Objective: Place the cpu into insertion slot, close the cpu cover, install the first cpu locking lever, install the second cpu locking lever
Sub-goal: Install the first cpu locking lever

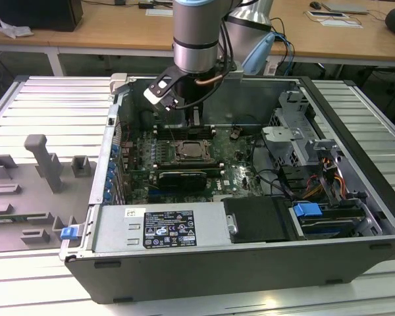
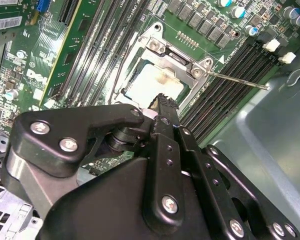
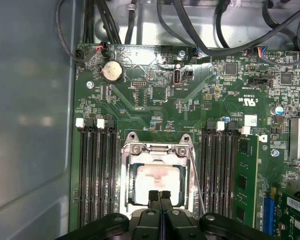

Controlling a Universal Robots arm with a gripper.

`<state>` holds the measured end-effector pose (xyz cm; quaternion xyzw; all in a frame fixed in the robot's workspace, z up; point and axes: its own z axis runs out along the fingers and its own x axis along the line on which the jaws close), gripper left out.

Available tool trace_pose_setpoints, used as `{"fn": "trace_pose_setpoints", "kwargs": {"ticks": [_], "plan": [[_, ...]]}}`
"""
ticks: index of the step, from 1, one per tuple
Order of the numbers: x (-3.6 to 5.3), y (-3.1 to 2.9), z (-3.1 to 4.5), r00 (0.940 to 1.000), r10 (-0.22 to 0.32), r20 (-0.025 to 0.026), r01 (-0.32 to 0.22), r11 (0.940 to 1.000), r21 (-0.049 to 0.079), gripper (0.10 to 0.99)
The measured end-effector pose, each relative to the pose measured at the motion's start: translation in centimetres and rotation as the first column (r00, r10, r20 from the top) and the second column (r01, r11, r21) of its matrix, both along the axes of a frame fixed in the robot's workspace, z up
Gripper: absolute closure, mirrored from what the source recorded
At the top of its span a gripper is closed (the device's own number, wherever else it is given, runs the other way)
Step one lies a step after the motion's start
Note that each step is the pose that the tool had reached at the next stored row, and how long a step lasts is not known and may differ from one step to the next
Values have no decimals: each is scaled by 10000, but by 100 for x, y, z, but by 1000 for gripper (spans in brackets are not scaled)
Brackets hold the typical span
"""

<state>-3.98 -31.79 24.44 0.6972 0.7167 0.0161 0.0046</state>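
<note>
**Hand pressed together above the covered cpu**

At the exterior view's left, a grey fixture (image 1: pixel 43 172) with upright blocks lies on the ribbed metal bench (image 1: pixel 52 99). Just right of it stands the open computer case (image 1: pixel 250 263), with a labelled silver box (image 1: pixel 161 227) along its near edge.

The arm (image 1: pixel 196 39) reaches down from the far side into the middle of the case. Its hand (image 3: pixel 159 195) hangs over the insertion slot (image 1: pixel 192 151). In the first wrist view its two fingertips (image 3: pixel 153 194) are pressed together and pinch nothing.

The cpu (image 3: pixel 155 181) lies flat in the slot, and its pale top shows through the cut-out of the cpu cover (image 3: pixel 157 149). The cover lies down over the cpu.

A thin locking lever (image 3: pixel 196 180) runs along the socket's side and angles out toward the memory slots (image 3: pixel 219 170). Beyond those slots stands a green memory module (image 3: pixel 246 175).

At the exterior view's right, a metal drive cage (image 1: pixel 296 141) and a bundle of cables (image 1: pixel 329 178) fill that end of the case.
</note>
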Motion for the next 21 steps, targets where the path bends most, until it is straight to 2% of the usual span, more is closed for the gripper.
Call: {"fn": "trace_pose_setpoints", "kwargs": {"ticks": [21], "plan": [[0,0,92,10000,0,0,0,10000,0,980]]}}
